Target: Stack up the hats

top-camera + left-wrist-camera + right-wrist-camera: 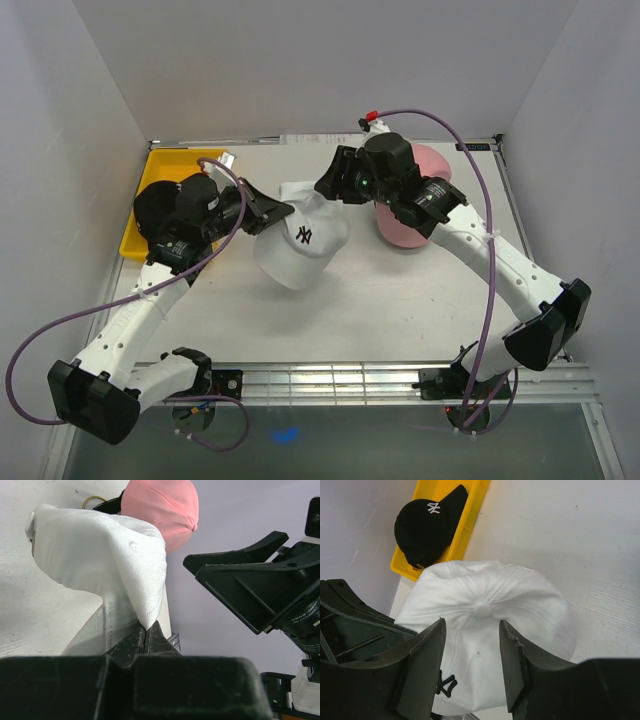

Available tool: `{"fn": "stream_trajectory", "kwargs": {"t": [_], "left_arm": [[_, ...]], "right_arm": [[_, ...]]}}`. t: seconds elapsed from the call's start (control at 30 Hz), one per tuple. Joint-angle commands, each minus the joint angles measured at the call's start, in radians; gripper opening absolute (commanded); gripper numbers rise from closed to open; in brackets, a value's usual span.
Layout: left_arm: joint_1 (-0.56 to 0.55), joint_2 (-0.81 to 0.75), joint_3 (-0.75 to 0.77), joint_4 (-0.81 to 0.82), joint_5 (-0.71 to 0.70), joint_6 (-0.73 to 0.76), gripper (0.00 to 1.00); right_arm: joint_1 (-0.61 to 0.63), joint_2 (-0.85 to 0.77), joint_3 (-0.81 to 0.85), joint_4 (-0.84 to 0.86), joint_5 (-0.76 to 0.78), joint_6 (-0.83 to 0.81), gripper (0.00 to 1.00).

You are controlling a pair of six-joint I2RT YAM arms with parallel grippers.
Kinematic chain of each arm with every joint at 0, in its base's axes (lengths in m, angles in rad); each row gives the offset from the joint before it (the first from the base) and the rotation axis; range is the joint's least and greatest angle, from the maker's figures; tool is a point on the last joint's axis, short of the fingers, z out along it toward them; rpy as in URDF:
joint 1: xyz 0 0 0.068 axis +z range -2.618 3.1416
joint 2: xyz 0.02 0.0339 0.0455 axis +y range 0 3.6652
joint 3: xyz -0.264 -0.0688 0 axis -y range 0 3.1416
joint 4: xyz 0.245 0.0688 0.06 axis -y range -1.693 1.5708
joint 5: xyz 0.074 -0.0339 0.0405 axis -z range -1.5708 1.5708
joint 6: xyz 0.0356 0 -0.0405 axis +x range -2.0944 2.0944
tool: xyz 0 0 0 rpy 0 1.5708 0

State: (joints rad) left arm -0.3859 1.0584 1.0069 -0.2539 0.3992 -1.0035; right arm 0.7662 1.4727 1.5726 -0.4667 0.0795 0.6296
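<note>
The white hat [305,250] hangs tilted above mid-table, logo facing the front. My left gripper [281,212] is shut on its left edge; in the left wrist view the fingertips [146,634] pinch the white fabric [115,560]. My right gripper [325,186] hovers over the hat's back and stands open. In the right wrist view its fingers [426,665] straddle the white crown [485,605] without clamping it. The pink hat [400,232] sits at the back right, partly behind the right arm, and shows as a pink dome [160,510]. The black hat [427,525] lies in the yellow tray [470,515].
The yellow tray [172,160] stands at the back left, beside the left arm. A gold wire loop [92,500] peeks out behind the white hat. Grey walls close in the table on three sides.
</note>
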Motion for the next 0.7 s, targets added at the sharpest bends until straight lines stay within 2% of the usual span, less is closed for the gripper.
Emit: {"fn": "stream_trajectory", "kwargs": {"t": [0.0,0.33,0.67], "left_arm": [[-0.011,-0.028,0.009,0.038,0.001,-0.007,0.0],[-0.033,-0.021,0.018,0.038,-0.01,-0.009,0.0],[-0.053,-0.017,0.006,0.059,-0.022,-0.018,0.0]], "right_arm": [[0.004,-0.008,-0.005,0.076,0.017,0.016,0.53],[0.002,0.021,-0.013,0.056,0.02,0.061,0.58],[0.002,0.005,-0.083,0.08,0.022,0.091,0.58]]}}
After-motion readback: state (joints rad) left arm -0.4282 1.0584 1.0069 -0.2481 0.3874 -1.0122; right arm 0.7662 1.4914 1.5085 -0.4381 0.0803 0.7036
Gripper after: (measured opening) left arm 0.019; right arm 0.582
